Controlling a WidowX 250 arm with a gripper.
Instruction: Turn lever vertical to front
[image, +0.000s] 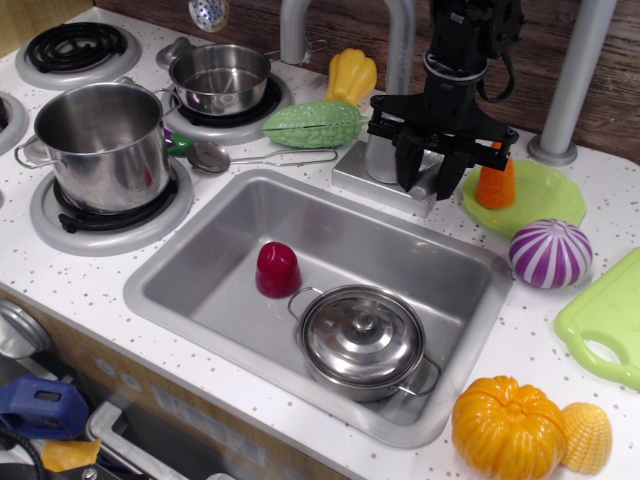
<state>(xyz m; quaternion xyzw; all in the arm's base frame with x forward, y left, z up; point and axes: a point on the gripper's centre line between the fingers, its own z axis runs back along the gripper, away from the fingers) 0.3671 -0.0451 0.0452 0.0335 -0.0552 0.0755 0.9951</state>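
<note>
The silver faucet body stands on its base plate behind the sink. My black gripper points down at the faucet's right side, over the side knob. Its two fingers stand apart on either side of a small silver-grey piece, the lever, which shows plainly between them, pointing to the front. The knob is hidden behind the gripper. The tall curved spout rises behind the gripper.
An orange carrot on a green plate stands just right of the gripper. A grey post is behind it. The sink holds a lidded pot and a red piece. A green vegetable lies left of the faucet.
</note>
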